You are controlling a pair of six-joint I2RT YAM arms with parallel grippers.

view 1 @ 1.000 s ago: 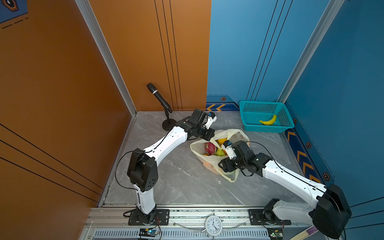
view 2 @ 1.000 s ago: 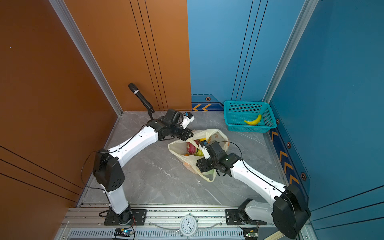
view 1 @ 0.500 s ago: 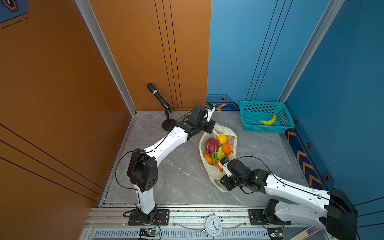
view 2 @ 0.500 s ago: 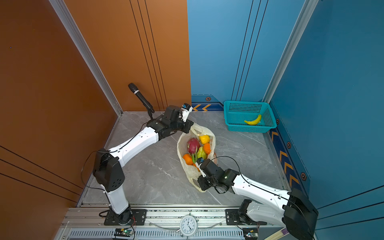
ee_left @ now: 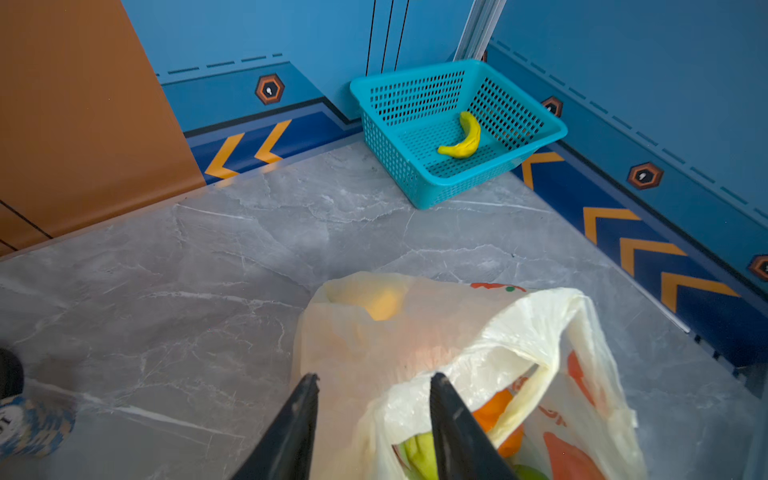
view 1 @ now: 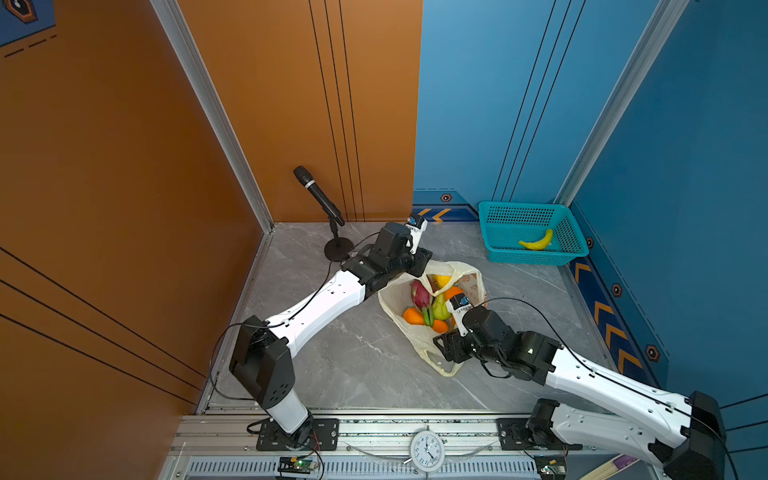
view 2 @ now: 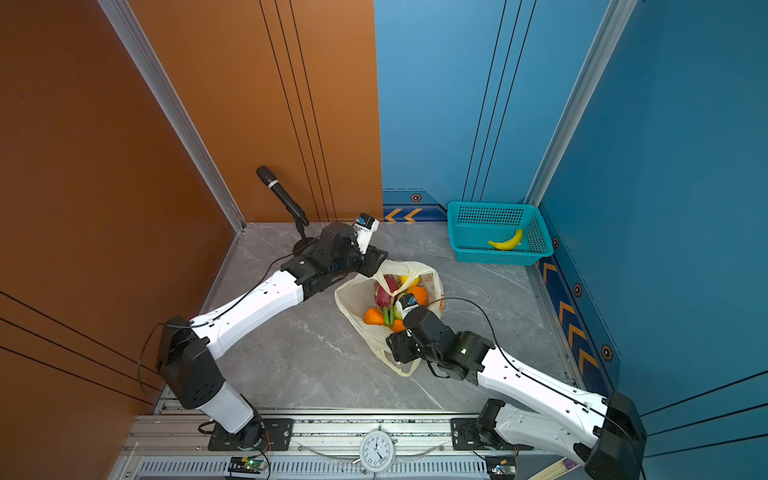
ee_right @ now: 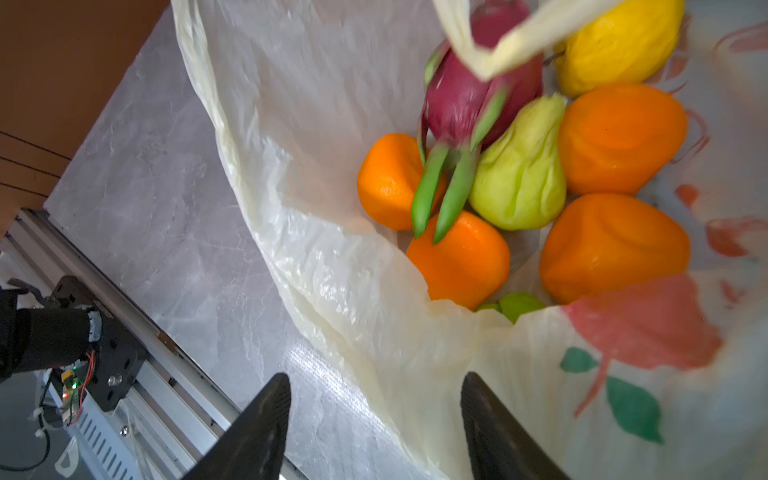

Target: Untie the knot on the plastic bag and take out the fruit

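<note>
The plastic bag (view 1: pixel 392 298) gapes open, fruit (ee_right: pixel 619 137) inside. Both the left end effector (ee_left: pixel 374 376) and right end effector (ee_right: pixel 374 378) stand spread at its rim.

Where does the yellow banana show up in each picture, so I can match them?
In a top view: banana lies in the teal basket, far right corner.
In a top view: banana, same teal basket.
Left wrist: banana in the teal basket, beyond the plastic bag.
Right wrist: not in it.
Shared landmark: the plastic bag, in all four.
</note>
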